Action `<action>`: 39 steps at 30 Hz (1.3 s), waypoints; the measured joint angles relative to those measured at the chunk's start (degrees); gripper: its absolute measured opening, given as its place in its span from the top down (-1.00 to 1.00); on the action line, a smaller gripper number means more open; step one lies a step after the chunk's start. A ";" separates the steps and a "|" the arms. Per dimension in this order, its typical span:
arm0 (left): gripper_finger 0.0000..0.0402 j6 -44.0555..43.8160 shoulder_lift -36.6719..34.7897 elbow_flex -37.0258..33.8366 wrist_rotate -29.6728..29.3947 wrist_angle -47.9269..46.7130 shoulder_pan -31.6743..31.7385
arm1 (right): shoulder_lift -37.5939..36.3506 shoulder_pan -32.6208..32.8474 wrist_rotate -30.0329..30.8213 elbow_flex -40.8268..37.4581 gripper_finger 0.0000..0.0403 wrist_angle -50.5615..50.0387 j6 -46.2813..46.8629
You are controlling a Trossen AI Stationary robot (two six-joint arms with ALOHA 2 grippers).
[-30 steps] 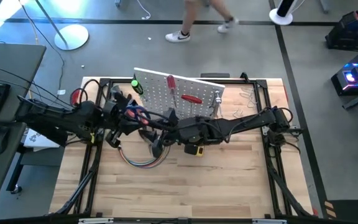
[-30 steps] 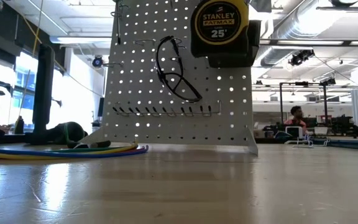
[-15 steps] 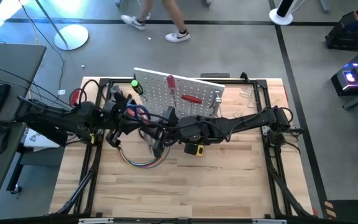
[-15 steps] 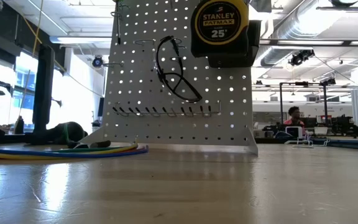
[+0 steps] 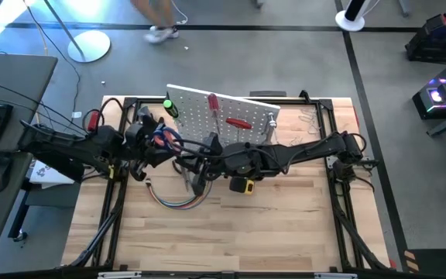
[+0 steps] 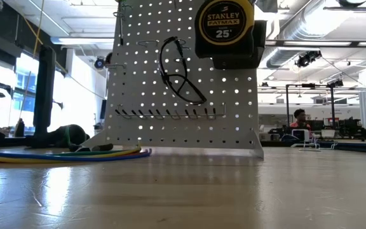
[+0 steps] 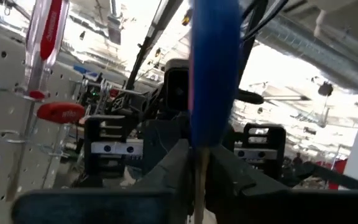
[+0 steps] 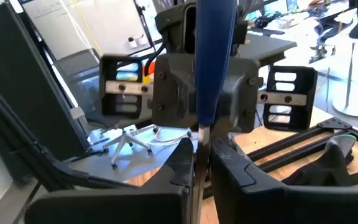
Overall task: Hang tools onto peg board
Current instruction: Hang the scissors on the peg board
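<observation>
Handover over the table's left-centre, just in front of the peg board (image 5: pixel 221 115). Left gripper (image 5: pixel 178 149) and right gripper (image 5: pixel 200 157) meet head-on, both around one blue-handled tool (image 8: pixel 214 59), probably so the right can take over for hanging. Whether left is loosening: can't tell.

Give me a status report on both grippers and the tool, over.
Left gripper loosening or not, can't tell; right gripper shut: both on blue-handled tool, by its shaft, in front of peg board. Tool not yet hung. Cable bundle lies under arms.
</observation>
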 joint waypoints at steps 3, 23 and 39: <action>0.64 -1.46 -0.80 -0.01 -0.67 -0.51 0.07 | -0.65 -0.12 -0.64 0.01 0.91 -1.09 -0.07; 0.31 -7.90 -19.81 0.00 -1.99 -22.91 0.04 | -4.61 1.67 2.35 0.01 0.91 -8.29 -12.52; 0.32 -7.67 -26.73 -0.01 -4.24 -26.66 0.04 | -3.67 4.83 -4.39 0.01 0.91 2.86 -4.14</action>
